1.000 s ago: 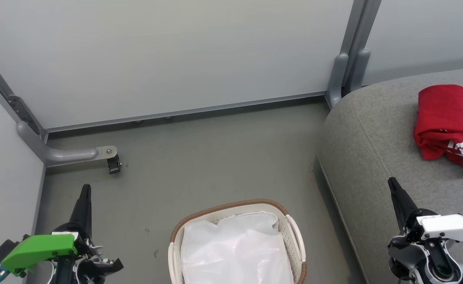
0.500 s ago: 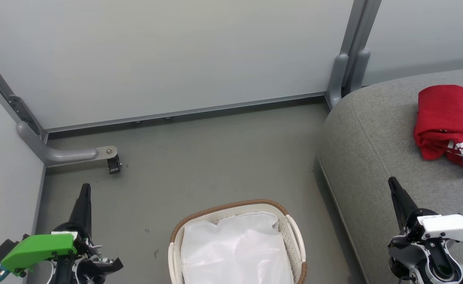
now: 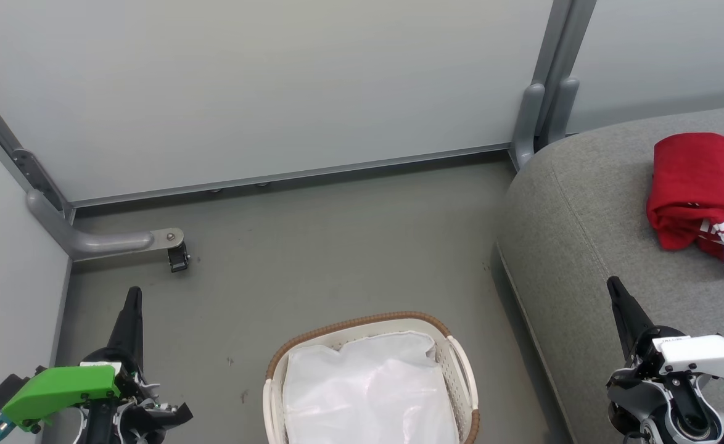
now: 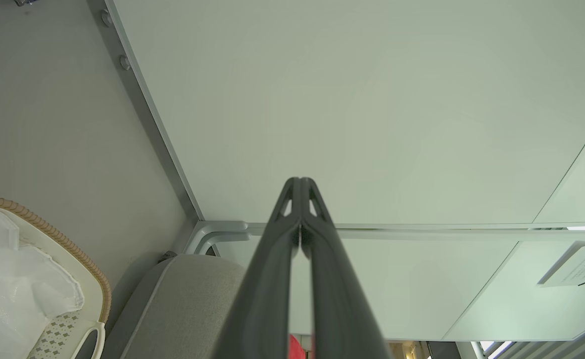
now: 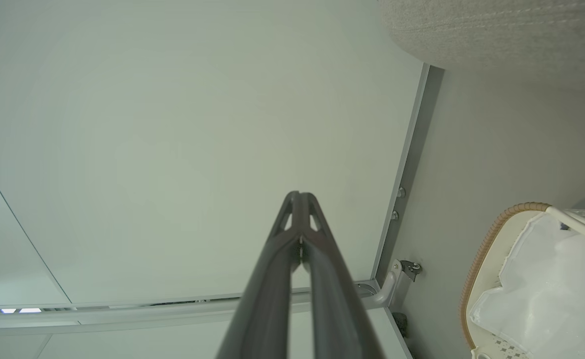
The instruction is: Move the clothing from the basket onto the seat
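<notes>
In the head view, the left claw (image 3: 133,295) and right claw (image 3: 612,285) each stand pressed together. The clothing (image 3: 698,185) lies on the seat (image 3: 578,209), ahead-right of the right claw and well apart from it. The basket (image 3: 362,320), with its liner sheet (image 3: 368,394), sits between both claws. In the left wrist view, the basket lies low, left of the closed claw. In the right wrist view, it lies low, right of the closed claw.

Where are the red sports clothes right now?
In the head view, the clothing lies bunched on the grey seat at the far right, beyond the tips of the right pincer and well apart from the basket.
</notes>
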Available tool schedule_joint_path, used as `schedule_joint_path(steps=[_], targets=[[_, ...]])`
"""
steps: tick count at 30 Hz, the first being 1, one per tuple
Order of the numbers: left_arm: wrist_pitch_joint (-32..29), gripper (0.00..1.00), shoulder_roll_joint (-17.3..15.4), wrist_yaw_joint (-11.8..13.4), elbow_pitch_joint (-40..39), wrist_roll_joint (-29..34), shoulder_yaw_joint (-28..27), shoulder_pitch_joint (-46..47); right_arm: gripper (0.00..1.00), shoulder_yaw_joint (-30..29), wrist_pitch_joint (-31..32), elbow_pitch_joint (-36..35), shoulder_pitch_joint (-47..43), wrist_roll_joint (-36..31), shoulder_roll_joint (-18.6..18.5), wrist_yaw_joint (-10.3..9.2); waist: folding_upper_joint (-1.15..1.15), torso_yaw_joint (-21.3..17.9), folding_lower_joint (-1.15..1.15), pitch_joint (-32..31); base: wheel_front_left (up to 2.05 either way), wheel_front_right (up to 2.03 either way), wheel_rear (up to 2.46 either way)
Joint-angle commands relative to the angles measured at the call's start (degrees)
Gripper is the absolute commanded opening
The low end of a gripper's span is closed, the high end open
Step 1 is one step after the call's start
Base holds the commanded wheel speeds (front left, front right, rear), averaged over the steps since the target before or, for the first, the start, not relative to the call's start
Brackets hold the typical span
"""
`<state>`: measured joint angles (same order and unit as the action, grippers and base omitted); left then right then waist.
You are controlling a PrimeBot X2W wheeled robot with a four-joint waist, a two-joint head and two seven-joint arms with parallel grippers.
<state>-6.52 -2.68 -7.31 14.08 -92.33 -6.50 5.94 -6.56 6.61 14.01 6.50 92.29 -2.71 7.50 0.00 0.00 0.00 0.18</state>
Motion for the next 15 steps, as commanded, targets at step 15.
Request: schedule_joint_path(steps=[15], targets=[[-0.2, 0.0, -0.4, -0.3, -0.1, -0.2, -0.1, 0.6, 0.0, -0.1, 0.1, -0.2, -0.6, 0.2, -0.3, -0.02, 0.0, 0.0, 0.0, 0.0, 0.0, 0.0, 0.0]])
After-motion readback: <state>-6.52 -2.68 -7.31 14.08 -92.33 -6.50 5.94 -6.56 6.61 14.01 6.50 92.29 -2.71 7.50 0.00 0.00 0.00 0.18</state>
